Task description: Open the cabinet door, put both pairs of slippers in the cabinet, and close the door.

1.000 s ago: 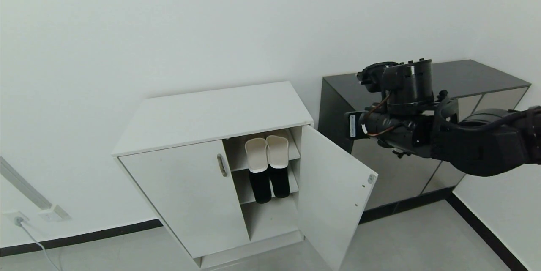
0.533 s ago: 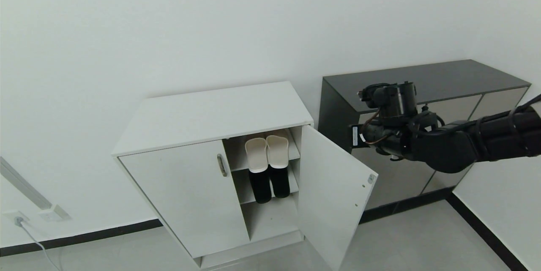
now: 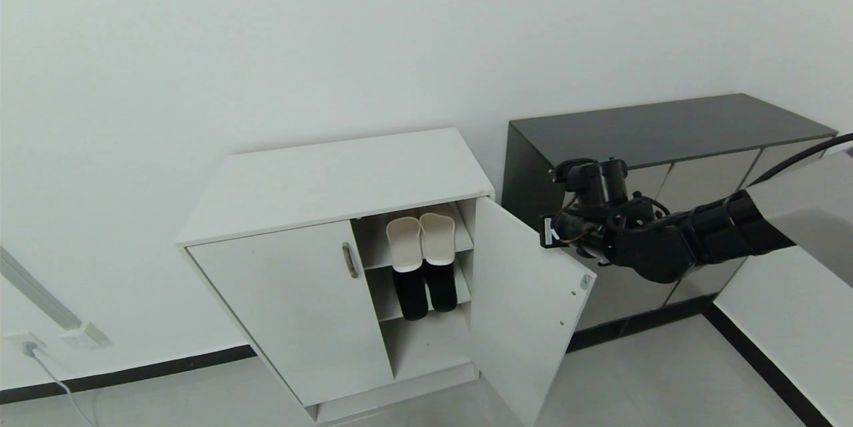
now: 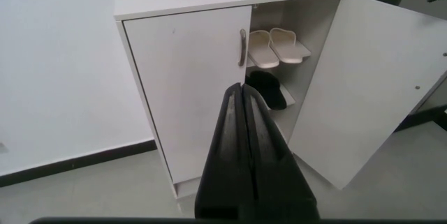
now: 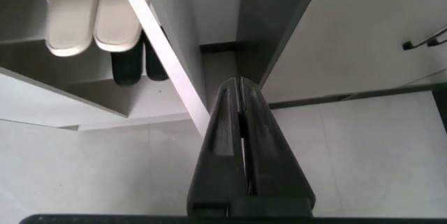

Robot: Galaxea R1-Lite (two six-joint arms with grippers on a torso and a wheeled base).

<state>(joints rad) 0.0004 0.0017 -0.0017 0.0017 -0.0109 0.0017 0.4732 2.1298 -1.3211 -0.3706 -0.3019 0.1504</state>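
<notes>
The right end effector [image 5: 241, 84] is clenched on nothing, its tip just beside the outer side of the open cabinet door [image 3: 526, 307], possibly touching. Past that door from it, inside the cabinet [image 3: 333, 180], the white slippers [image 3: 421, 240] sit one shelf above the black slippers [image 3: 426, 290]. The left end effector [image 4: 242, 88], also clenched empty, faces the closed door [image 4: 188, 84], well apart.

The open door [image 3: 526, 307] stands swung out toward the dark cabinet [image 3: 666, 127], leaving a narrow gap between them; the floor [image 3: 653, 380] in front gives room.
</notes>
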